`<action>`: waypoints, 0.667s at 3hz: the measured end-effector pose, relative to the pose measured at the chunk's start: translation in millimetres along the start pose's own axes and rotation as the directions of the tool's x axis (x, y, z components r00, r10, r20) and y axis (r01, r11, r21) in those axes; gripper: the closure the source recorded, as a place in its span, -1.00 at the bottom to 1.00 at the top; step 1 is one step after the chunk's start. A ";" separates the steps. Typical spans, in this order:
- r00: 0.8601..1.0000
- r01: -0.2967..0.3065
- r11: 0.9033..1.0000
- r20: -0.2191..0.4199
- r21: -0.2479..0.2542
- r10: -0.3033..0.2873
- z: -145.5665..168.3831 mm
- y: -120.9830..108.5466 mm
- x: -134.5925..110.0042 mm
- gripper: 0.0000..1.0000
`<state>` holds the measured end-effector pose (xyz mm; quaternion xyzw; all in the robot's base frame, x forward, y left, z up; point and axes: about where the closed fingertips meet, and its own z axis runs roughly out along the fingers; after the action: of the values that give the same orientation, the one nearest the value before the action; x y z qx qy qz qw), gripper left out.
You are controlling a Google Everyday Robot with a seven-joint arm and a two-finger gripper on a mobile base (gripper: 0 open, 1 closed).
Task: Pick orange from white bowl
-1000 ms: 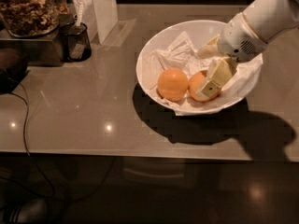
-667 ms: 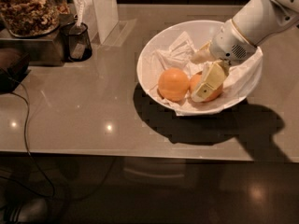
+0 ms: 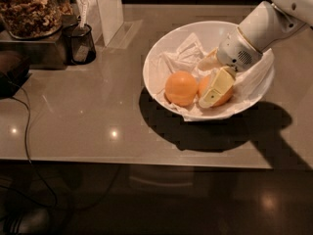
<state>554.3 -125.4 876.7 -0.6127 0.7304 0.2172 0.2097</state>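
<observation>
The white bowl (image 3: 155,62), lined with crumpled white paper, stands on the counter right of centre and holds two orange fruits. The orange (image 3: 226,100) lies at the right and is partly hidden. Its twin (image 3: 180,87) lies to its left, uncovered. My gripper (image 3: 208,80) reaches down into the bowl from the upper right. One cream finger (image 3: 216,86) lies across the front of the orange and the other is behind it. The open fingers have the orange between them, and it rests low in the bowl.
A glass jar of nuts (image 3: 28,9) stands on a box at the back left, with a small dark mesh cup (image 3: 80,44) beside it. A white upright box (image 3: 108,11) stands behind. A black cable (image 3: 27,136) hangs over the counter's left front edge.
The gripper has shifted left and turned, so its near finger now lies across the front of the right orange. The arm has moved down and to the left. Both fruits stay in place.
</observation>
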 end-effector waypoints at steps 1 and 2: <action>1.000 -0.010 1.000 -0.022 -0.007 0.010 2.9 -5.5 9.1 -0.72; 0.998 -0.034 0.999 -0.051 -0.008 0.033 2.3 -6.0 21.4 -0.72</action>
<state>556.8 -142.2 862.2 -0.6066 0.7448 0.2081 0.1847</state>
